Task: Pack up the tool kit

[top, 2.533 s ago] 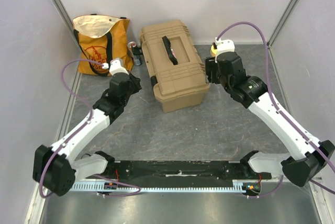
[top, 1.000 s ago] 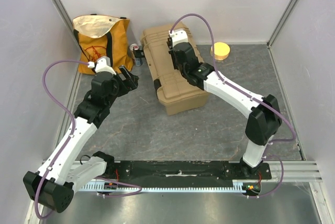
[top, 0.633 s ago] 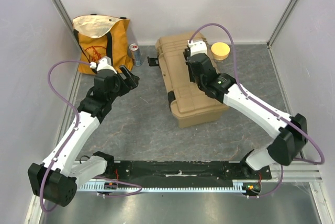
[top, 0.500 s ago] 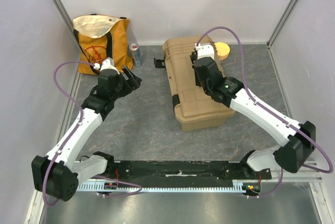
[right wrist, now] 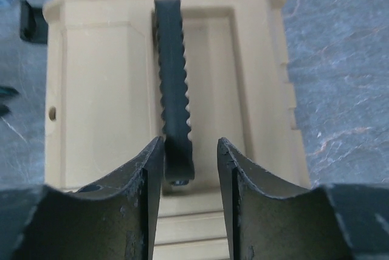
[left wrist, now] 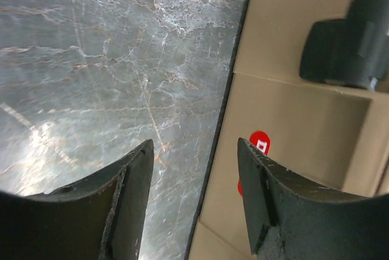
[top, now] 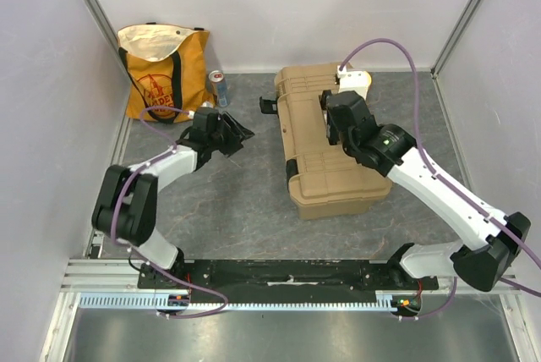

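Lid down, the tan toolbox (top: pixel 334 172) lay on the grey marbled table (top: pixel 245 210), right of centre. Its long side ran from the back wall toward the arms, skewed a little. A black latch (top: pixel 269 106) stuck out from its left flank near the far end.

The right gripper (top: pixel 334 125) hung over the ribbed lid. In the right wrist view, the right gripper (right wrist: pixel 189 150) had its fingers (right wrist: pixel 149 175) parted on either side of the near end of the black, notched handle (right wrist: pixel 172 84). The handle stood up from its recess along the middle of the toolbox (right wrist: pixel 91 90). One finger stood just beside the handle, and whether it touched could not be told. A clear gap showed on the other side, so the handle was straddled, not pinched.

The left gripper (top: pixel 238 135) sat low over the table, left of the toolbox and apart from it, pointing toward its side. In the left wrist view, the left gripper (left wrist: pixel 194 150) had its fingers (left wrist: pixel 130 193) spread wide with nothing between them. Beyond them lay bare table (left wrist: pixel 109 59) and the wall of the toolbox (left wrist: pixel 304 126), which carried a small red sticker (left wrist: pixel 258 144) and the latch (left wrist: pixel 340 47).

An orange-and-cream tote bag (top: pixel 165 74) stood in the far left corner. A drink can (top: pixel 221 87) stood just beside it, and both were well apart from the toolbox.
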Action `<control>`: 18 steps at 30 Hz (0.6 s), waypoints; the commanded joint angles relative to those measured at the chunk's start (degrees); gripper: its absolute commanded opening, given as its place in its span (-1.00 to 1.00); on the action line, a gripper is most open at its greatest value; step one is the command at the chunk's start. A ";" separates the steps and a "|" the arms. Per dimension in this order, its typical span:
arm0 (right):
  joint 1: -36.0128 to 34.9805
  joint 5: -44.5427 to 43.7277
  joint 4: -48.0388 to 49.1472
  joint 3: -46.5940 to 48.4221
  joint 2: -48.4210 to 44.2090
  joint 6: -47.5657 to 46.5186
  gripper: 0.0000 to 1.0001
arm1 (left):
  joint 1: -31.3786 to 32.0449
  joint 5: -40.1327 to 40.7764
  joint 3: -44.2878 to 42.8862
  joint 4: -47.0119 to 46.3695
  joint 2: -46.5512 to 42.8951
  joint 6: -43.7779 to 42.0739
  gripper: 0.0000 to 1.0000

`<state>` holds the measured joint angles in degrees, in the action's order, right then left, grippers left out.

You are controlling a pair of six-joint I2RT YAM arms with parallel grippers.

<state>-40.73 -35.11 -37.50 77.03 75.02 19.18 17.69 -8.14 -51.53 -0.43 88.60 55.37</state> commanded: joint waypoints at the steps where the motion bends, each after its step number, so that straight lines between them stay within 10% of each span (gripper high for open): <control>1: 0.39 -6.37 0.67 7.07 -2.95 0.86 -0.04 | -0.12 -6.88 -1.73 -17.47 7.27 12.55 0.23; 18: 6.45 -0.76 2.16 7.17 -1.99 0.68 0.23 | 1.73 -13.39 -10.78 -44.65 26.27 27.33 0.17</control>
<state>-36.10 -39.22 -37.32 85.10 73.10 18.96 18.35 -18.28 -59.35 -34.24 111.74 77.43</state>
